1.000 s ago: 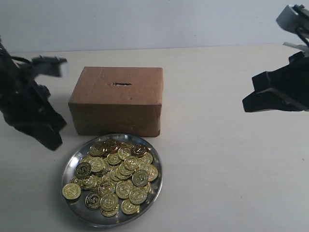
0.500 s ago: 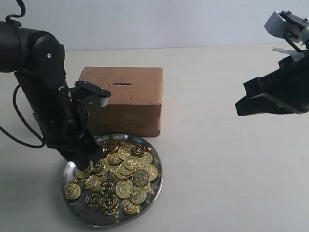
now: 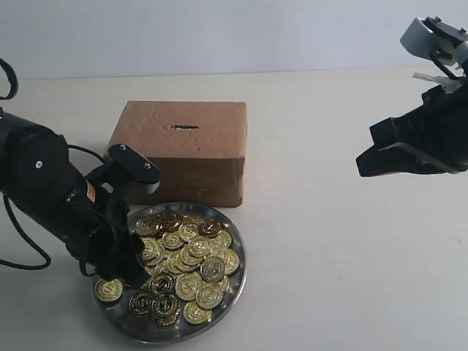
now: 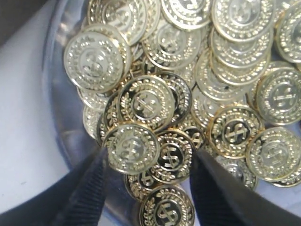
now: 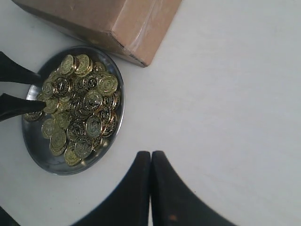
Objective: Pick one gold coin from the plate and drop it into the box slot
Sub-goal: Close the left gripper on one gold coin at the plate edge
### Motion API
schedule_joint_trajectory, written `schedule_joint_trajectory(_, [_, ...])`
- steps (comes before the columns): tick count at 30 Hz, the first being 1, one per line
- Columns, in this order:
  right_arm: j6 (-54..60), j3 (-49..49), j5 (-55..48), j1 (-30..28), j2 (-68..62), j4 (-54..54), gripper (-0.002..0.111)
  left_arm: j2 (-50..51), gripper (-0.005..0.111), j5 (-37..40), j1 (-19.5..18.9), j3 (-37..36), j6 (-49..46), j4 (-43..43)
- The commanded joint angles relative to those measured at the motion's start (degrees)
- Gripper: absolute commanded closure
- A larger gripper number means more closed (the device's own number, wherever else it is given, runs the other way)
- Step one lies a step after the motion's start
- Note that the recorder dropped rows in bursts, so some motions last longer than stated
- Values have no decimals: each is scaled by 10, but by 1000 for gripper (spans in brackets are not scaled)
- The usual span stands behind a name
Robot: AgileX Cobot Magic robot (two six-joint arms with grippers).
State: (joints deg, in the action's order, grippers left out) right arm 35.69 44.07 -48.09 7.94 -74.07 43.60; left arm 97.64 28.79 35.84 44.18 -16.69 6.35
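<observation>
The round steel plate (image 3: 238, 281) lies in front of the brown cardboard box (image 3: 179, 150) and carries a heap of gold coins (image 3: 186, 259). On top of the box shows the short dark slot (image 3: 185, 127). My left gripper (image 3: 119, 269) is down at the plate's left side. In the left wrist view my left gripper (image 4: 149, 165) is open, its black fingers (image 4: 84, 190) straddling a few overlapping coins (image 4: 164, 156) without gripping any. My right gripper (image 3: 363, 165) hovers far right above the table, shut and empty, its tips (image 5: 150, 157) pressed together.
The right wrist view takes in the plate's rim (image 5: 47, 163), the box corner (image 5: 113, 19) and pale bare table. The left arm's black cable (image 3: 22, 241) loops over the table at the left. A pale wall stands behind.
My left arm has swung in from the left and sunk low, bringing its open gripper down onto the coins at the plate's left side. The right arm has barely shifted.
</observation>
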Motion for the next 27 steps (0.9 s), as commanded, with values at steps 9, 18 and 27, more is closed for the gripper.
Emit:
schedule_joint_trajectory(9, [8, 4, 0, 1, 1, 3, 108, -11, 56, -41, 1, -7, -62, -27])
schedule_joint_trajectory(18, [11, 4, 0, 1, 1, 3, 108, 18, 56, -47, 1, -7, -62, -32])
schedule_joint_trajectory(27, [12, 4, 0, 1, 1, 3, 108, 20, 56, -53, 1, -7, -66, -33])
